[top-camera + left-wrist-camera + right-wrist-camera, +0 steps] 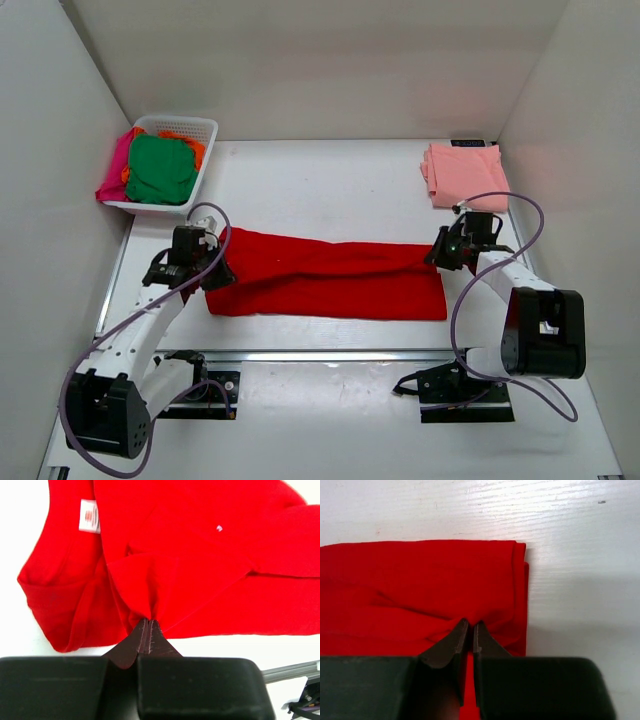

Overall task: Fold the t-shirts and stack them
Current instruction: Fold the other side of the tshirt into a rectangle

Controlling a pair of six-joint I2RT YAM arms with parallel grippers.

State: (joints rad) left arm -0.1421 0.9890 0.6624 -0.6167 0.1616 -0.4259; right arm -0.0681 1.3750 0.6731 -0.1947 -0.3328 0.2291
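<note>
1. Two hands, one shirt: we see the red t-shirt (330,282) stretched as a long band across the middle of the counter (330,190), between the arms.
2. At its left end, the left hand (146,626) is pressed together on a gathered fold of the red cloth, and the fabric fans out from the tips.
3. Our left wrist view also shows a white label (89,516) on the cloth, up and to the left of the pinch.
4. Over at the right end, the right hand (470,629) pinches the red cloth too, just inside its folded edge, with only a thin slit between the fingertips.
5. Far right corner: the salmon-pink t-shirt (462,172) lies folded flat on the counter, well apart from the red one.
6. Far left corner: the white basket (208,140) holds the green t-shirt (160,168) on top. The orange t-shirt (190,147) and the magenta t-shirt (115,165) show around it, and the magenta one hangs over the basket's left side.
</note>
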